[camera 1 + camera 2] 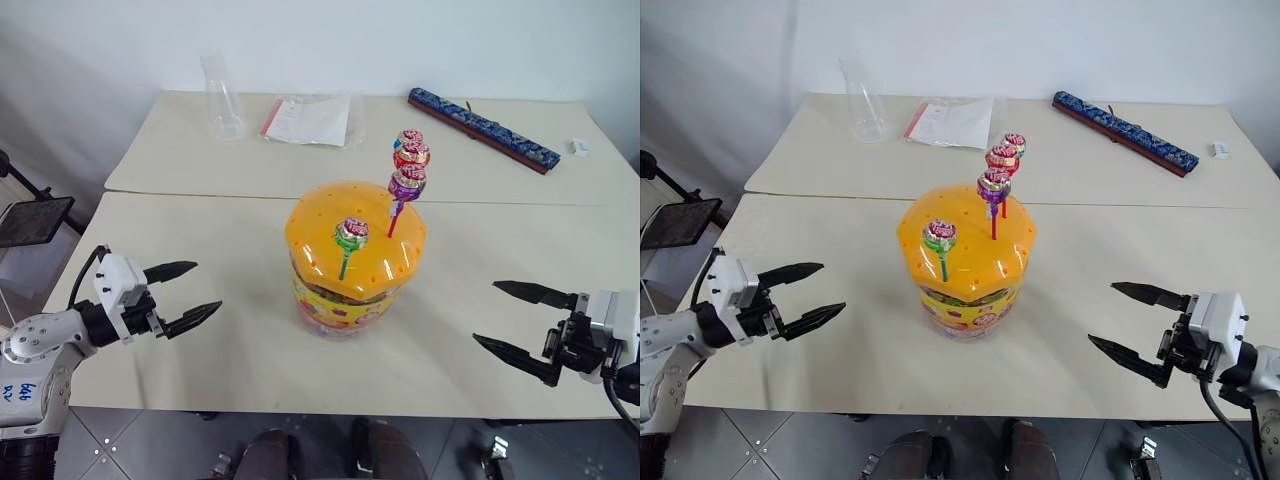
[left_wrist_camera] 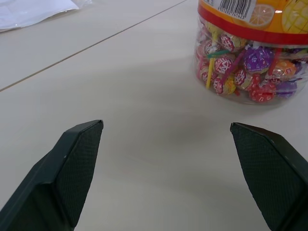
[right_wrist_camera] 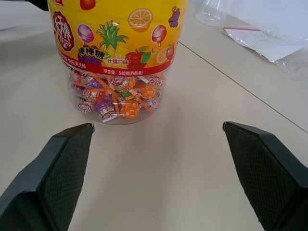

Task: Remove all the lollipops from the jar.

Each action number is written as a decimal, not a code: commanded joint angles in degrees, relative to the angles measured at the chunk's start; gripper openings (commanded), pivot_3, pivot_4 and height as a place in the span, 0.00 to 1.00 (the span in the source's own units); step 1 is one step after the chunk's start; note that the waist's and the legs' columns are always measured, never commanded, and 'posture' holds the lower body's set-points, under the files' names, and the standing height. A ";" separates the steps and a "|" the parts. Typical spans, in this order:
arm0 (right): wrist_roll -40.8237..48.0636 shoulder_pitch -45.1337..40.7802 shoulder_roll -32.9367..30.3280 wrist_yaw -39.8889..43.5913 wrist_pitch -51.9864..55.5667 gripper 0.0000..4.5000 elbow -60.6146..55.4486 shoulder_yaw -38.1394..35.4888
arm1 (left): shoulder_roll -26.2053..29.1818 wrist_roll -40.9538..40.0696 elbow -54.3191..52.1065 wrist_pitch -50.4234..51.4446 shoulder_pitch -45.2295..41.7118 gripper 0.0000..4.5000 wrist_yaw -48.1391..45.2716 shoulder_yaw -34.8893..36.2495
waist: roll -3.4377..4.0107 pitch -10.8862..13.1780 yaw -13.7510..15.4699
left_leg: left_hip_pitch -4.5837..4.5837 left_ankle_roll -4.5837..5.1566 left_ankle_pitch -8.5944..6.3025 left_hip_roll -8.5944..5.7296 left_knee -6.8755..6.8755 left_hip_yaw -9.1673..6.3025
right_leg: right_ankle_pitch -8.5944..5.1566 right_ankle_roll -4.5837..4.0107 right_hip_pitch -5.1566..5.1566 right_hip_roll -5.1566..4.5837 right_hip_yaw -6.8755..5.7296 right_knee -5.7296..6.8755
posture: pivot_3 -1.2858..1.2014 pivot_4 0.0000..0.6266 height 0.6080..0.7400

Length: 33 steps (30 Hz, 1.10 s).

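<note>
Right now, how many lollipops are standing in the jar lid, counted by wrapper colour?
Green lollipop: 1
Purple lollipop: 1
Red lollipop: 1
Pink-blue lollipop: 1
Total: 4, all stuck upright in the orange lid of the jar.

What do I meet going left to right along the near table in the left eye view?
Left gripper → jar with lollipops stuck in its lid → right gripper.
</note>
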 commanded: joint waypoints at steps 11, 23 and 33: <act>16.70 -7.05 7.85 -10.46 0.58 1.00 -22.57 -1.28 | 12.96 -21.50 -3.04 21.08 -6.02 1.00 -15.91 5.97 | 0.02 0.01 -0.13 | 0.02 -0.27 -0.04 0.15 0.03 -0.13 | -0.10 -0.16 -0.10 0.11 -0.08 0.27 | 0.52 0.24 1.00; 25.09 0.25 3.99 -7.81 5.31 1.00 -28.60 -4.79 | 2.90 -27.39 -17.92 22.35 -26.88 1.00 -8.25 -6.35 | -0.11 -0.06 0.25 | 0.02 -0.16 -0.01 -0.02 0.14 -0.14 | -0.07 -0.12 0.05 0.39 0.02 0.27 | 0.52 0.24 1.00; 21.22 2.97 5.85 -4.64 2.00 1.00 -26.57 -8.83 | -5.96 -20.83 -12.97 17.77 -34.74 1.00 -11.58 -17.87 | -0.14 -0.08 0.11 | 0.10 -0.23 0.04 0.20 0.18 0.08 | -0.08 -0.12 0.04 0.89 0.27 0.13 | 0.52 0.24 1.00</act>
